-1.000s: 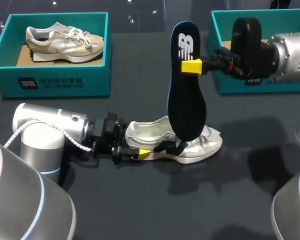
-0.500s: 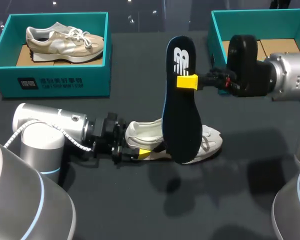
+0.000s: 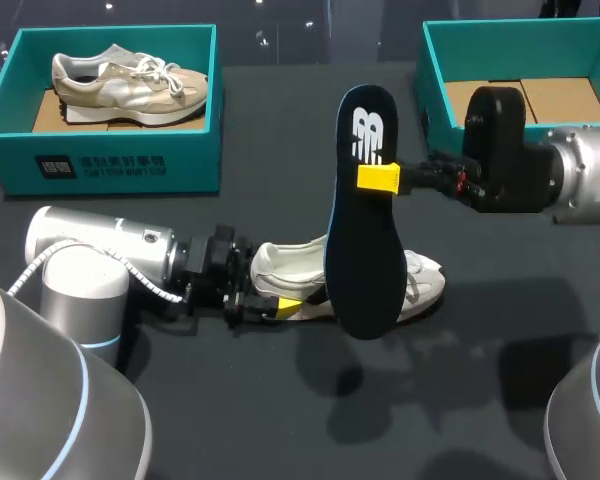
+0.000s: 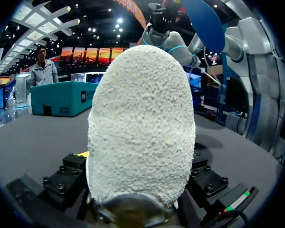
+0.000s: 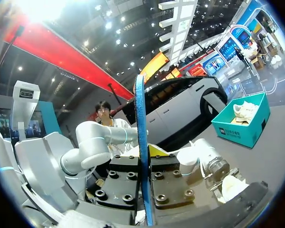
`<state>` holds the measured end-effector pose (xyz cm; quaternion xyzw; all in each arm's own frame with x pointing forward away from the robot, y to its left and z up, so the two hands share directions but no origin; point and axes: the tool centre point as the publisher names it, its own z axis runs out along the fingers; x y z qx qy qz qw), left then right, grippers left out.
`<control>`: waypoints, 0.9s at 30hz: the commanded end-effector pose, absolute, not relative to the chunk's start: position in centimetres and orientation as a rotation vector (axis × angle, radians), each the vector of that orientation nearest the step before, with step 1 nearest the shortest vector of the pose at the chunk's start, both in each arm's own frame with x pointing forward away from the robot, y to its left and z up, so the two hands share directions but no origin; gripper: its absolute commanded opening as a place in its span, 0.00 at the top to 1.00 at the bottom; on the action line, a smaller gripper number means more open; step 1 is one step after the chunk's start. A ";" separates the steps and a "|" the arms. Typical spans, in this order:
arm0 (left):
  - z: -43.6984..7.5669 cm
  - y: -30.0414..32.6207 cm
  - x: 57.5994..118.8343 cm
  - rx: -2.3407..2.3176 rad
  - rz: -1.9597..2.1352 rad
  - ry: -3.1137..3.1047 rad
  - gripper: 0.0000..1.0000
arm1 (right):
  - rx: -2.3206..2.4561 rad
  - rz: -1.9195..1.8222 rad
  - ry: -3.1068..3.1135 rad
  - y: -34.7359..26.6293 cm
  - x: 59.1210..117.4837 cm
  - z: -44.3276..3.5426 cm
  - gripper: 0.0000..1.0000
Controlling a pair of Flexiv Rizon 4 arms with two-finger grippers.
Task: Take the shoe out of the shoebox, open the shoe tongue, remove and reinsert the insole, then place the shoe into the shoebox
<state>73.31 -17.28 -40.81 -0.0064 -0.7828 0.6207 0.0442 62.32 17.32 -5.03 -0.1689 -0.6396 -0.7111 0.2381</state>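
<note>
Tabletop is dark, bearing shoe under upright insole.

A trade-show hall: lit ceiling grid, display screens and a parked car beyond the table.

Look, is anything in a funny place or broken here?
Yes: the dark insole stands upright in the air, pinched by the right gripper, instead of lying inside the white shoe. That shoe lies on the table, outside the empty shoebox, its heel in the left gripper. Nothing looks broken or spilled.
</note>
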 end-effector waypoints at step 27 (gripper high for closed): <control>-40.9 -17.3 73.3 -0.020 1.896 -2.393 1.00 | -0.433 -1.900 -1.818 19.0 59.5 -5.9 1.00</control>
